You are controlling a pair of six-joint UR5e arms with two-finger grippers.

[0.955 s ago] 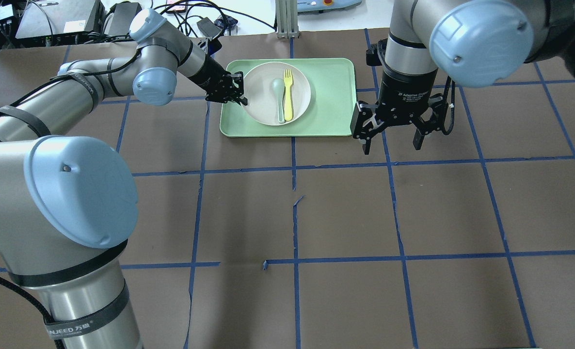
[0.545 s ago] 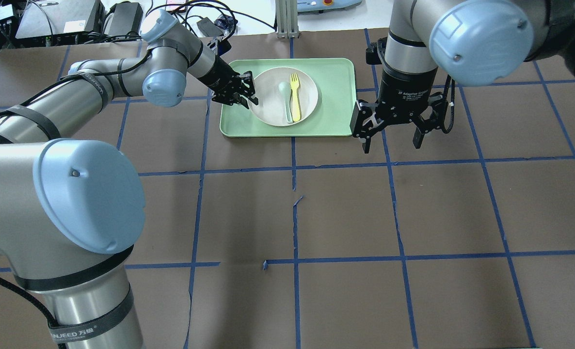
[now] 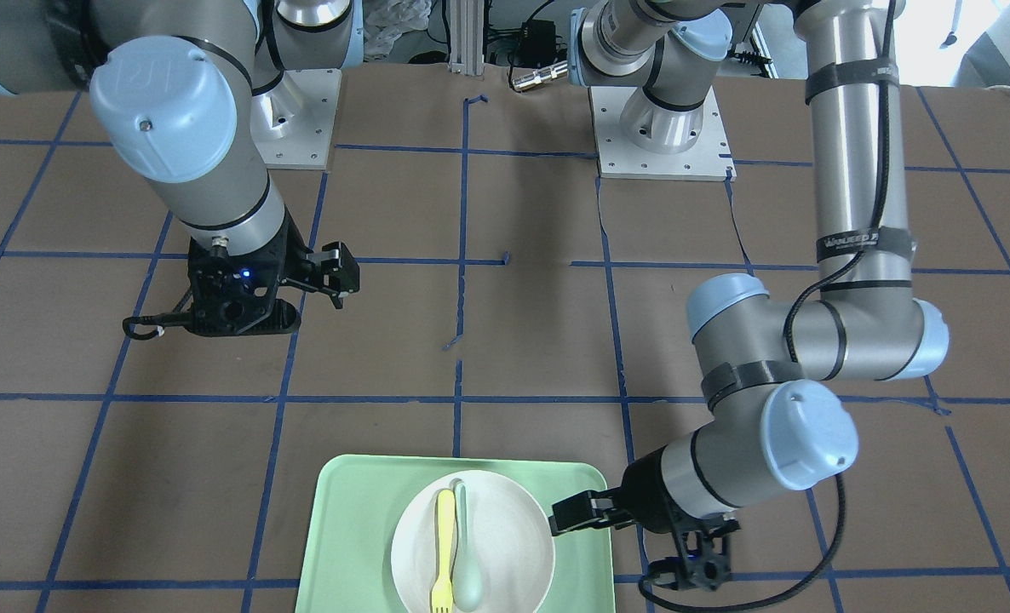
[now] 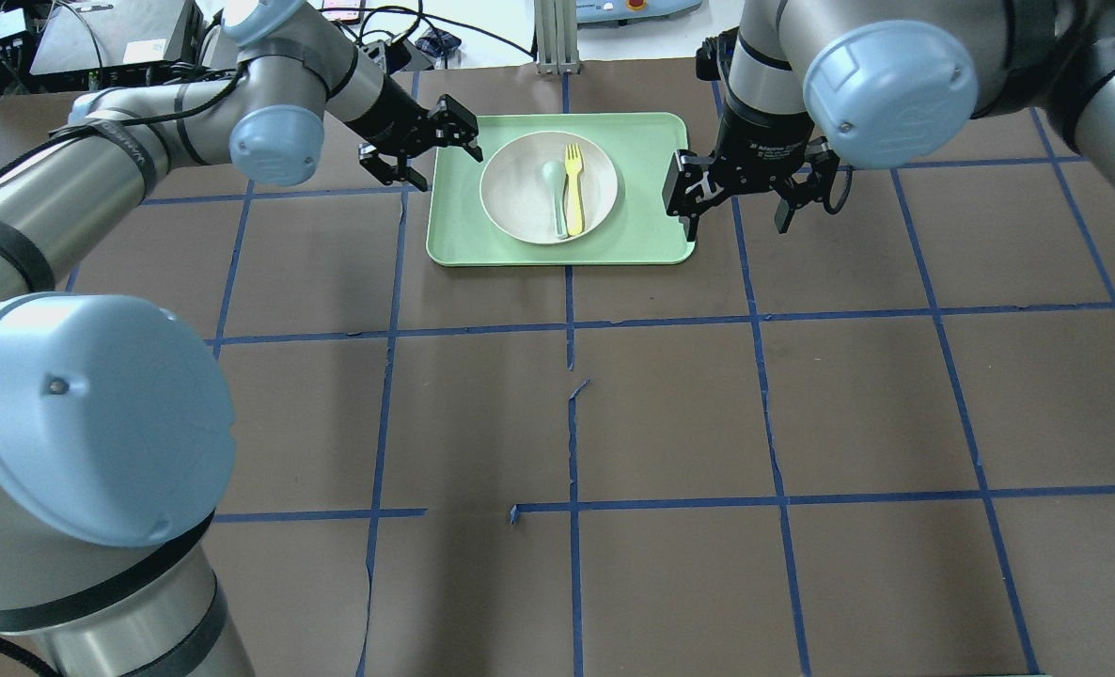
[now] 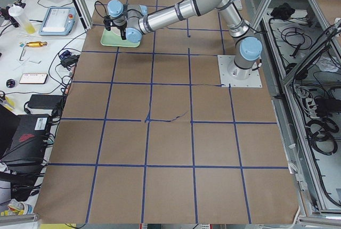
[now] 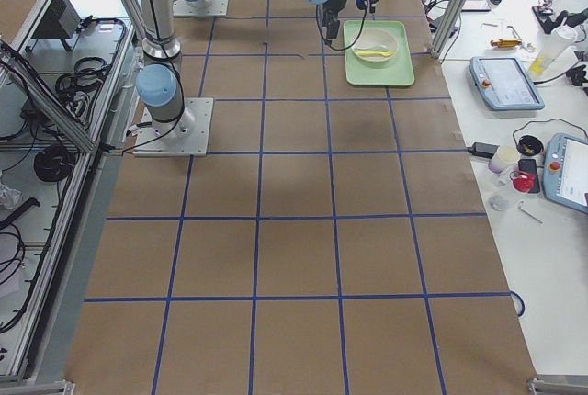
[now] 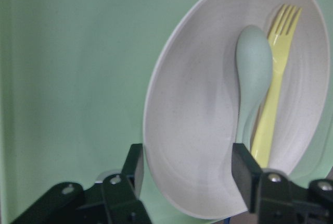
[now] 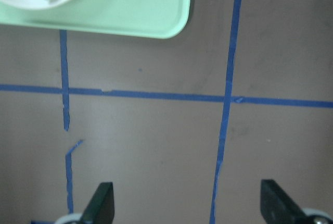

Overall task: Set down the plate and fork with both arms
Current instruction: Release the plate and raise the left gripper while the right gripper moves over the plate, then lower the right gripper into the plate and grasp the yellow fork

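Observation:
The off-white plate (image 4: 520, 202) sits on the light-green tray (image 4: 651, 212) at the far middle of the table. The yellow fork (image 4: 573, 188) lies in the plate, tines away from me, next to a mint spoon (image 4: 554, 193). My left gripper (image 4: 445, 166) is open and empty, hovering just left of the plate over the tray's left edge. In the left wrist view its fingers (image 7: 244, 172) stand either side of the plate's near rim (image 7: 171, 130) without gripping it. My right gripper (image 4: 736, 221) is open and empty above the table beside the tray's right edge.
The brown table has blue tape lines (image 4: 572, 329). Cables and electronics (image 4: 106, 38) lie beyond the far edge. The right wrist view shows the tray's corner (image 8: 156, 21) and bare table below the open right gripper (image 8: 190, 208).
The plate slid slightly right while the left gripper was at its left rim. The left gripper has since risen and stands open. The right gripper moved farther away, beside the tray.

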